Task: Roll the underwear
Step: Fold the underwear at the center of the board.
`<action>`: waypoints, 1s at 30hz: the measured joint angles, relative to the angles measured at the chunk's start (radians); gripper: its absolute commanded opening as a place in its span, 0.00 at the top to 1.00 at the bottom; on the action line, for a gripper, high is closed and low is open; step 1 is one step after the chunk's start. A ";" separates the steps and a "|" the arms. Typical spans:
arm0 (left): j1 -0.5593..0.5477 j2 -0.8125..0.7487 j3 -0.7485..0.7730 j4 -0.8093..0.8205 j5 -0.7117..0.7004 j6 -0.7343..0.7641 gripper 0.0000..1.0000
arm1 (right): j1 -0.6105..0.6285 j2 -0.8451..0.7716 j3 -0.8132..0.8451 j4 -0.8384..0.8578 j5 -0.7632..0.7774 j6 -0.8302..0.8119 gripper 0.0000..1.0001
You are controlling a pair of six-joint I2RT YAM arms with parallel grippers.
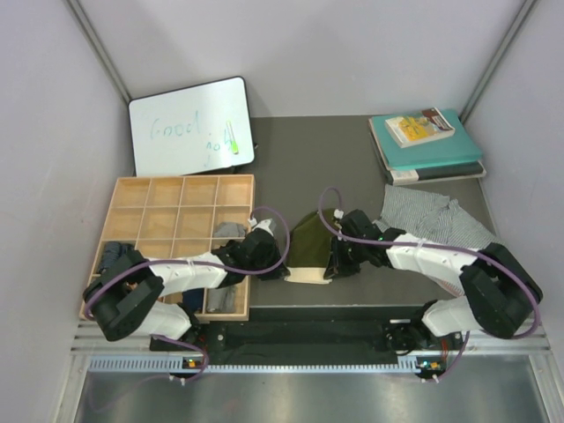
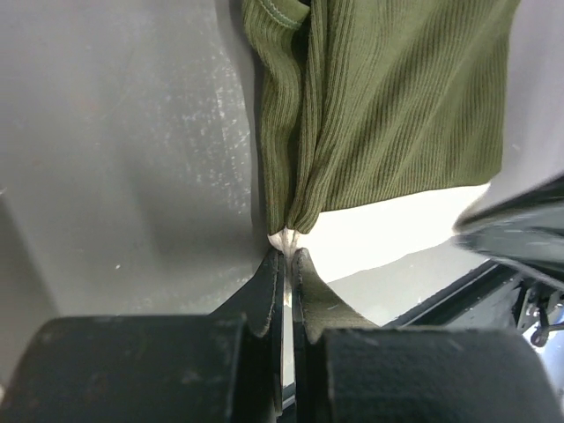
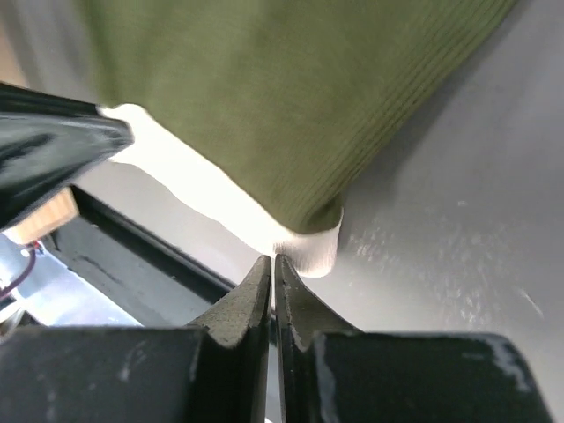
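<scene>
The olive green underwear (image 1: pixel 308 245) lies at the table's front middle, its cream waistband (image 1: pixel 304 276) toward the near edge. My left gripper (image 1: pixel 282 266) is shut on the waistband's left corner, shown in the left wrist view (image 2: pixel 287 254) below the ribbed green cloth (image 2: pixel 388 106). My right gripper (image 1: pixel 330 270) is shut on the waistband's right corner (image 3: pixel 272 259), under the green cloth (image 3: pixel 282 97). The grey-and-white patterned underwear (image 1: pixel 432 216) lies spread at the right. A light grey garment (image 1: pixel 230 230) sits in a tray compartment.
A wooden compartment tray (image 1: pixel 181 211) stands at the left, with my left arm over its near part. A whiteboard (image 1: pixel 189 123) leans at the back left. Teal books (image 1: pixel 427 141) are stacked at the back right. The table's front edge (image 1: pixel 352 308) is just on the near side of both grippers.
</scene>
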 measured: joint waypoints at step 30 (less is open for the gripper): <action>-0.093 -0.002 0.298 -0.290 -0.079 0.209 1.00 | 0.001 0.069 0.058 -0.018 0.084 -0.013 0.99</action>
